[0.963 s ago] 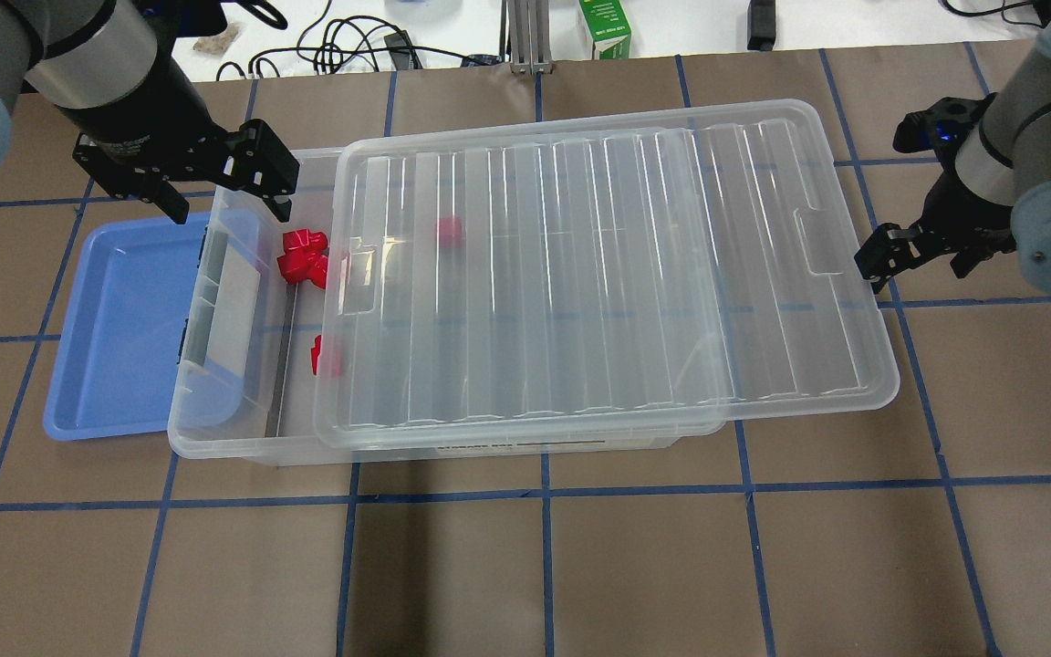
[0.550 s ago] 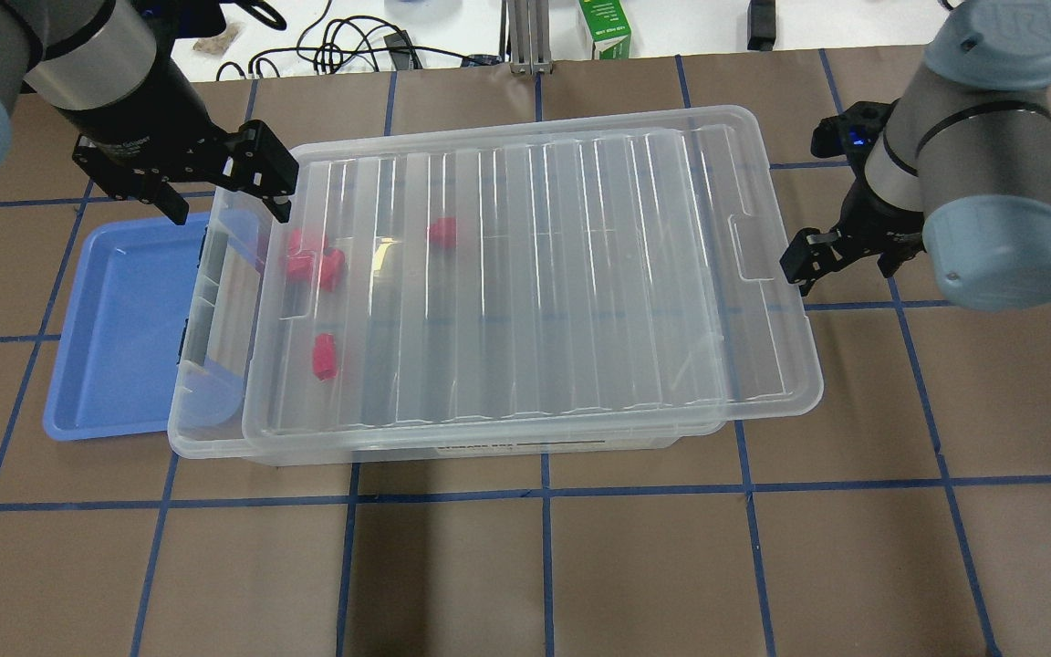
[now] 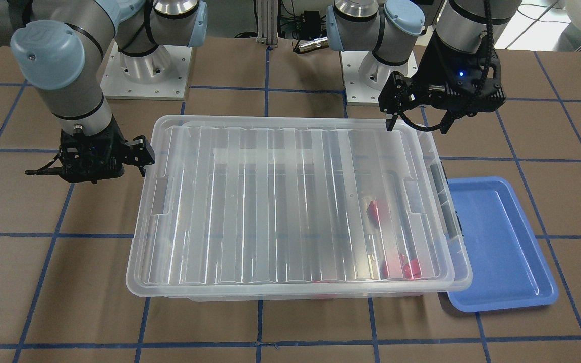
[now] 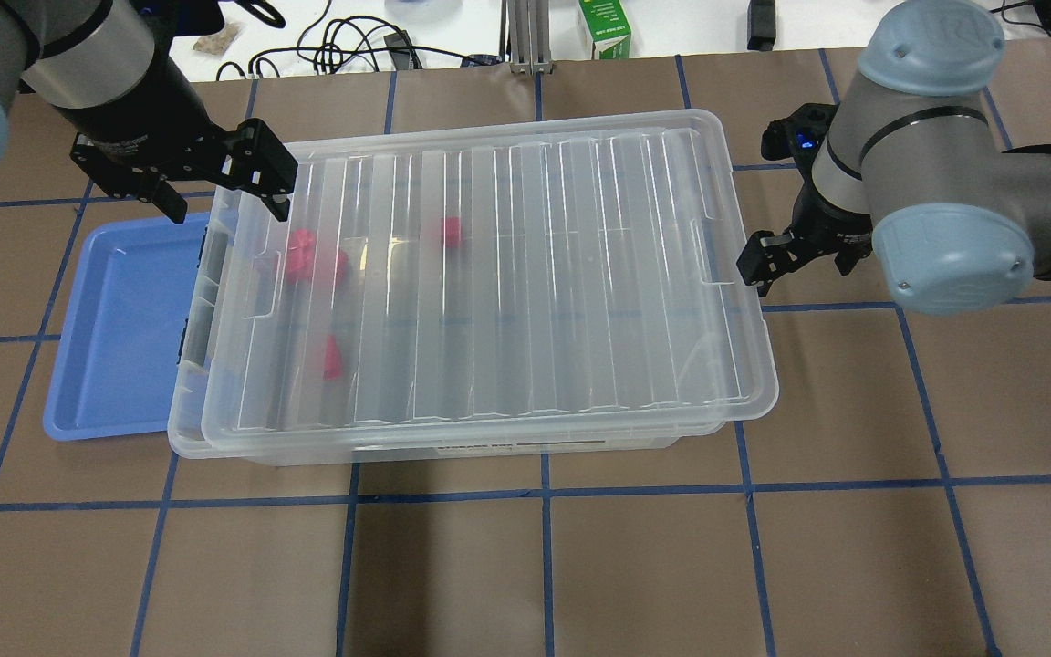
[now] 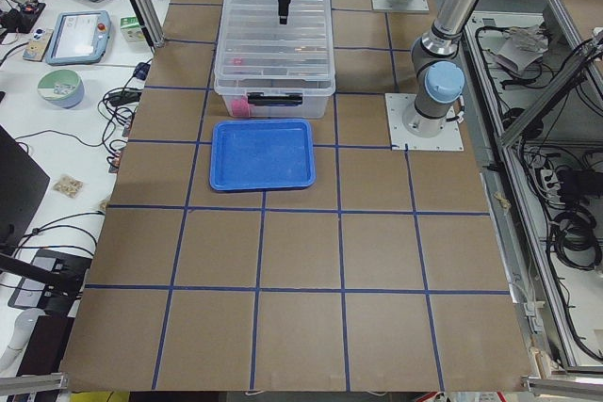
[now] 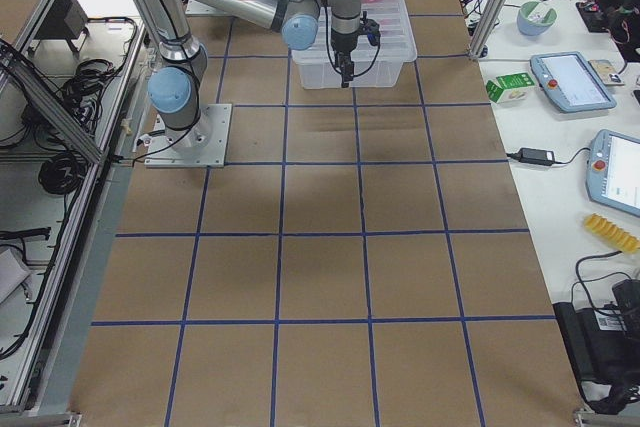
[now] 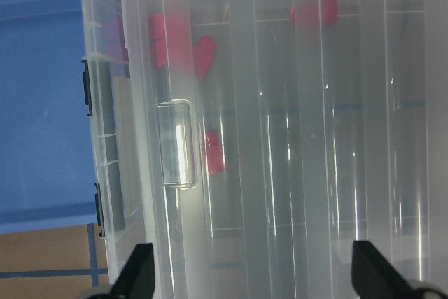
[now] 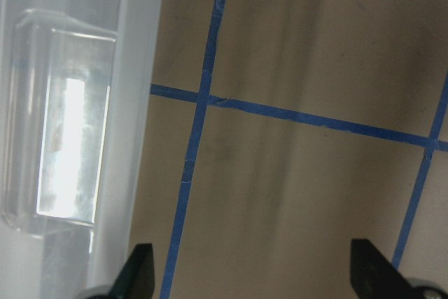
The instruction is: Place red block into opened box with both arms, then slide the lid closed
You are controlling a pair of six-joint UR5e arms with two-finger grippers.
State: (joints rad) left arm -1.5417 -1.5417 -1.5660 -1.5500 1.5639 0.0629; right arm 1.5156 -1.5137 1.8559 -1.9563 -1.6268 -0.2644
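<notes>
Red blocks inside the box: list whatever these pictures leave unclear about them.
1. Overhead and left wrist views: the ribbed lid blurs the red blocks; outlines and exact count unclear.
2. Front view: lid glare hides parts of them.
3. Side views: too small to judge inside the box.

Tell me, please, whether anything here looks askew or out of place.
Yes: the lid lies slightly skewed on the box, not yet squared. Its end by the right pincer overhangs the box, while the box's rim by the blue tray is uncovered.
</notes>
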